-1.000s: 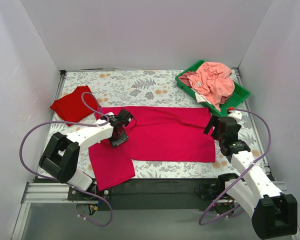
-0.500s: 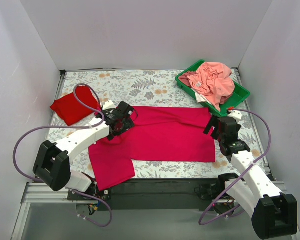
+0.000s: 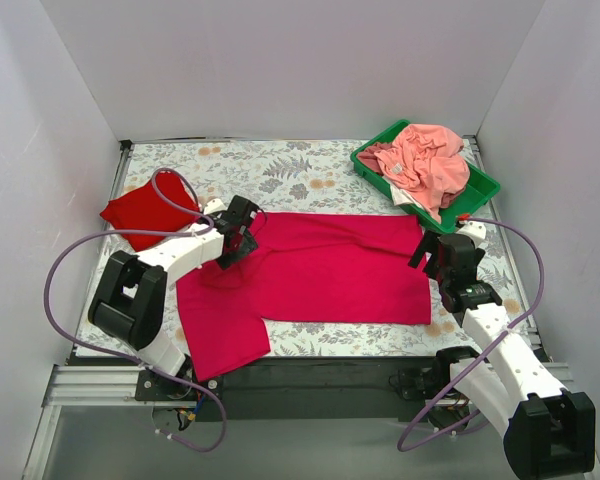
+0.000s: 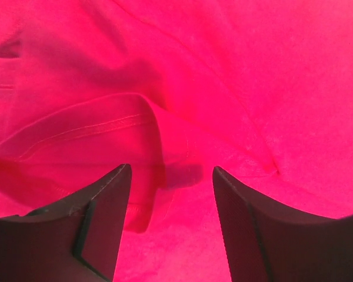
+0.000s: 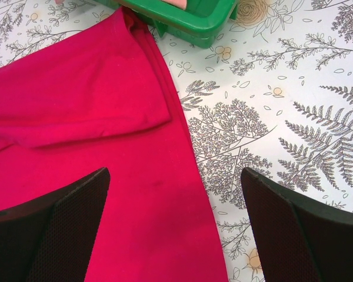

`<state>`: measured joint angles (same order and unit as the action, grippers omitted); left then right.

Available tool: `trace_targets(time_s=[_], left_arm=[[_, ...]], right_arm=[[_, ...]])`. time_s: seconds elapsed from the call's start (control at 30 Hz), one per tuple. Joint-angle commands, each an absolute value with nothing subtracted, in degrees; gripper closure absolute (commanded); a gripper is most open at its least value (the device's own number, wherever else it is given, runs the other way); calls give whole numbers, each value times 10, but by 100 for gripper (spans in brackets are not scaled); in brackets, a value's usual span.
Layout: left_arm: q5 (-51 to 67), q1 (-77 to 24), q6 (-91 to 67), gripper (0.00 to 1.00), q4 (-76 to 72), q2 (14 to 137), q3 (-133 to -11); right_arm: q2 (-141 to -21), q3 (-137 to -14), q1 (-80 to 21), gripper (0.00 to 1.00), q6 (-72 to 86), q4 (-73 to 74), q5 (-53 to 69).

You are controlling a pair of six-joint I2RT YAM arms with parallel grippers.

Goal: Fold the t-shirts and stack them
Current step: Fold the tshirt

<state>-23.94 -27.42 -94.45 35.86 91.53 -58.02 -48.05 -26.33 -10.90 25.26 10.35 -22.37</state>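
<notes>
Left gripper: black fingers are seen apart, with nothing pinched. A stitched hem ridge of the large crimson-magenta cloth t-shirt lies just under the gap. The claw is set at the shirt's upper left corner.

Right gripper: held wide apart and empty above the shirt's right edge, near the green plastic tray.

The shirt is spread across the grey floral-print cloth, with one flap trailing toward the near edge. The small scarlet-red t-shirt is laid at far left, apparently folded, apart from the big one.

Step judged: folding the big shirt. The hem ridge should be centred between the fingers and every layer taken before closing. The right-hand corner should be caught to match, so the fold is carried evenly.
</notes>
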Motion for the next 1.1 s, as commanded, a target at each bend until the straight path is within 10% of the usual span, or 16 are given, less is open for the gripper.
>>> trace_targets(time_s=[0.0,0.47,1.07], left_arm=[[-214,-271,-927,45,314,917,-573],[-205,-271,-938,100,316,904,-551],[-163,-333,-1008,100,318,853,-503]], right_arm=[[-476,-261,-107,2,248,86,-237],[-482,-261,-107,2,248,87,-230],[-484,-262,-107,2,248,86,-214]])
